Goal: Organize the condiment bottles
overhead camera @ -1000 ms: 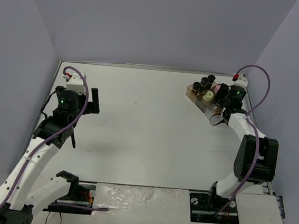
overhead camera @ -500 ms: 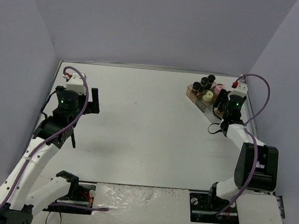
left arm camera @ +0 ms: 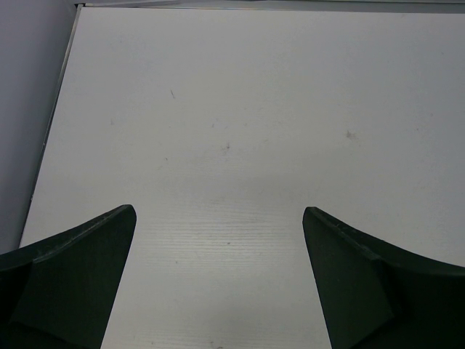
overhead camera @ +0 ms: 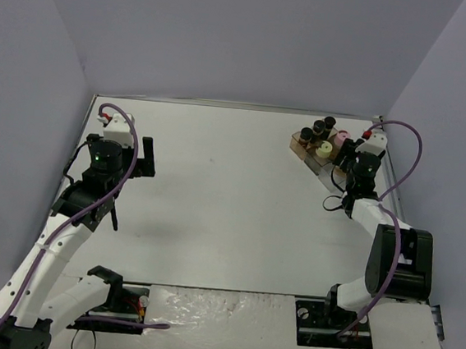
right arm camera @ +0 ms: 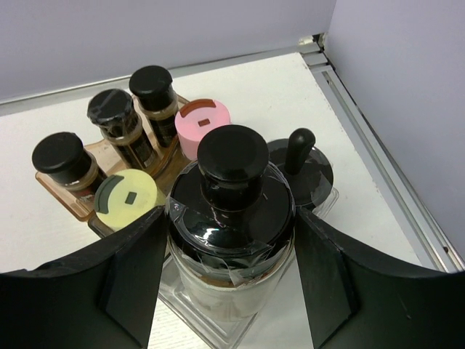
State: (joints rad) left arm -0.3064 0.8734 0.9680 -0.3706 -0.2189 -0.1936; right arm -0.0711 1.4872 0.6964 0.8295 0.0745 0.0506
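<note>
While the right gripper [right arm camera: 231, 222] is clamped on the black-capped jar [right arm camera: 232, 156] at the rack [right arm camera: 203, 323], it should seat it upright, clear of the pink-capped jar [right arm camera: 203, 116], before releasing.

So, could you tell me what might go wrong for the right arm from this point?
The right gripper flanks the black-capped jar with neighbours crowded close: the pink-capped jar and yellow-capped jar could be knocked over. The jar seems seated in the clear rack; a tilted lift may drag the rack along.
</note>
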